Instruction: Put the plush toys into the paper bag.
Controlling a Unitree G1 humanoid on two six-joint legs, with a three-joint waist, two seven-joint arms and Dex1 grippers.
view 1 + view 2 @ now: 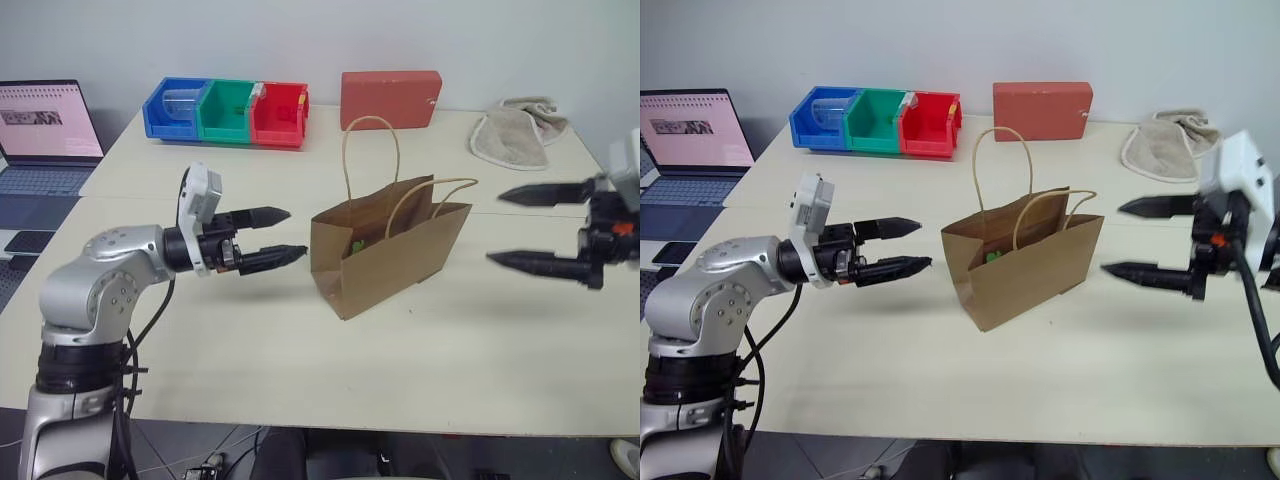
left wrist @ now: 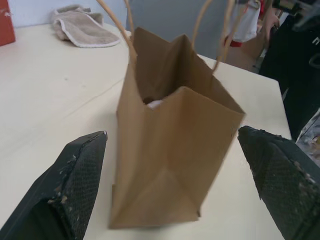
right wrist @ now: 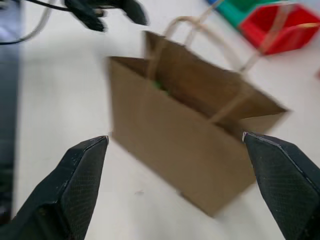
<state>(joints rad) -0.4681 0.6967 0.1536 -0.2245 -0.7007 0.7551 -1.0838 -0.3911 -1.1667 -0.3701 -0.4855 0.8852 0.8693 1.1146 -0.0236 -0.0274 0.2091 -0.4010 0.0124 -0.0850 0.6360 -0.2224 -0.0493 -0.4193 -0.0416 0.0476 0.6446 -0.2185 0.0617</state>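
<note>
One plain brown kraft paper bag point(image 1: 385, 255) stands upright in the middle of the pale, smooth tabletop point(image 1: 480, 370), its mouth open and its creased sides folded inward at the ends. Its two tan twisted-cord handles point(image 1: 372, 150) arch up as loops. Inside the mouth a bit of green point(image 1: 992, 256) shows in the head views, and a bit of white point(image 2: 154, 104) shows in the left wrist view; the plush toys cannot be made out more fully than that.

The left gripper point(image 1: 270, 236) hovers just left of the bag, its two black tapered fingers point(image 1: 262, 215) spread wide, holding and touching nothing. The right gripper point(image 1: 540, 228) hangs to the right of the bag, its textured black fingers point(image 1: 545, 265) equally wide apart and empty.

Along the far edge sit three plastic bins point(image 1: 226, 111), one blue, one green, one red, then one red rectangular box point(image 1: 390, 97), and one crumpled beige towel point(image 1: 515, 133). One open laptop point(image 1: 45, 135) stands at far left.
</note>
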